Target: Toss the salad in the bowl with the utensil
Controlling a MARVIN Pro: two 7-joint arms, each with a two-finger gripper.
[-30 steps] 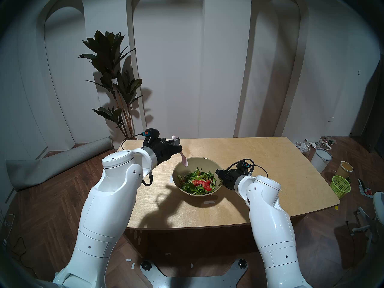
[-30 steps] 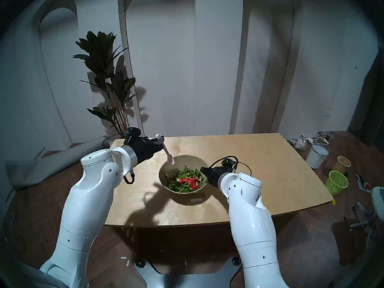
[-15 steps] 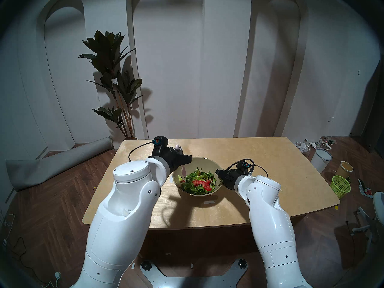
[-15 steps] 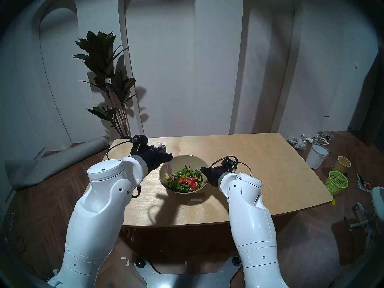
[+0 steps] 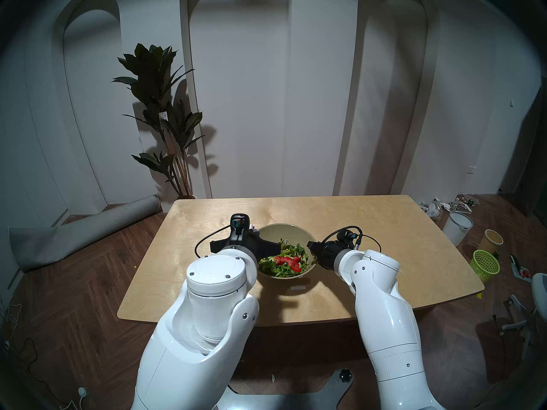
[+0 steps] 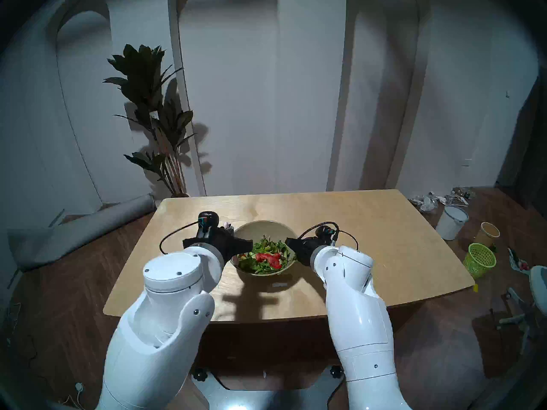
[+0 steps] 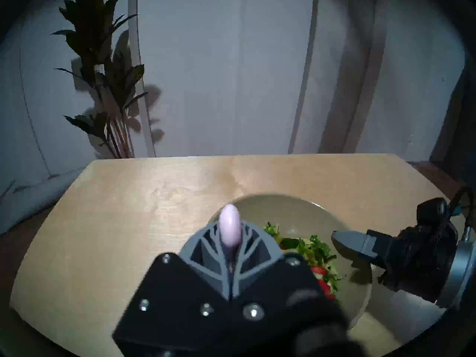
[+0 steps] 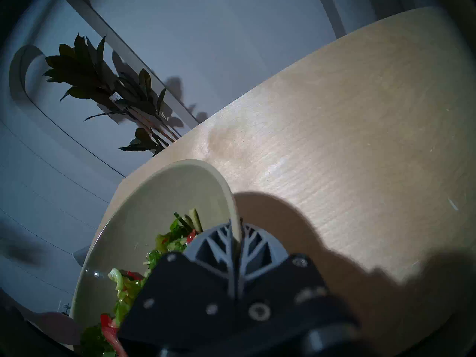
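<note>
Two end effectors work one bowl on a pale wooden tabletop point(image 5: 207, 270), read here from left to right. At left, beyond the tabletop's far edge, a potted plant point(image 5: 161, 110) stands against the arched wall. Nearer, the left end effector point(image 7: 230, 248) is clamped on the utensil point(image 7: 229, 225), a pale pink plastic spoon whose rounded handle end pokes up between the grey fingers point(image 7: 206, 248); its head is hidden below, so whether it touches the greens cannot be told. At centre the bowl point(image 5: 284, 230), olive-beige and deep, sits level, and the salad point(image 5: 285, 260) of green leaves and red pieces is heaped in the middle. At right, the right end effector point(image 8: 235, 235) is closed on the bowl's rim, one finger inside and one outside

The spoon looks light and stiff but small and smooth, so a hold well up the handle suits it, and a firm one, lest it twist. The leaves are soft and loose and could spill over the rim if lifted briskly. The bowl seems rigid and slick, best held at the rim

Compared with a second ago, the left arm has swung in from the bowl's far left side, where the spoon hung over the rim, to the near left side, while the right arm has not shifted
</note>
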